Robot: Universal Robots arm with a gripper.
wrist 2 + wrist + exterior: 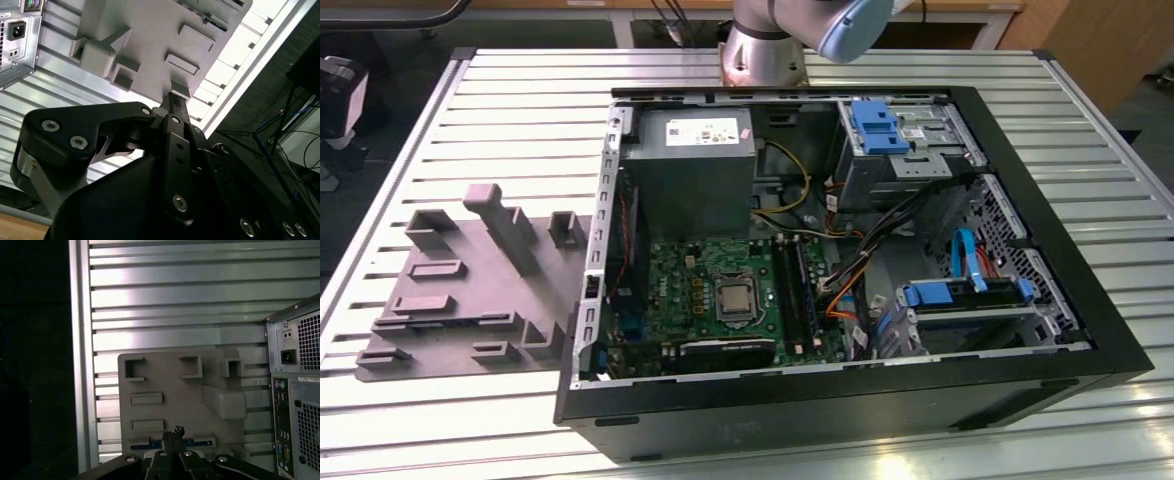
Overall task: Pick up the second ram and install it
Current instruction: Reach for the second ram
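In the first wrist view, the second ram (200, 443) shows as a thin dark strip with blue patches, set along one end of the grey moulded tray (165, 380). In the second wrist view the ram (207, 17) lies at the tray's (150, 30) far end. My gripper (173, 436) hangs high above the tray, its two black fingers pressed together with nothing between them. The second wrist view shows the gripper (176, 99) side-on. In the exterior view, the green board (720, 290) lies inside the open computer case, its long black slots (795, 290) beside the processor socket.
The open black case (854, 400) lies on a slatted metal table (494, 120), with the grey tray (454, 290) at its left in the exterior view. Cables, blue drive brackets (967, 292) and a power supply (687, 160) crowd the case. The arm's base (767, 45) stands behind it.
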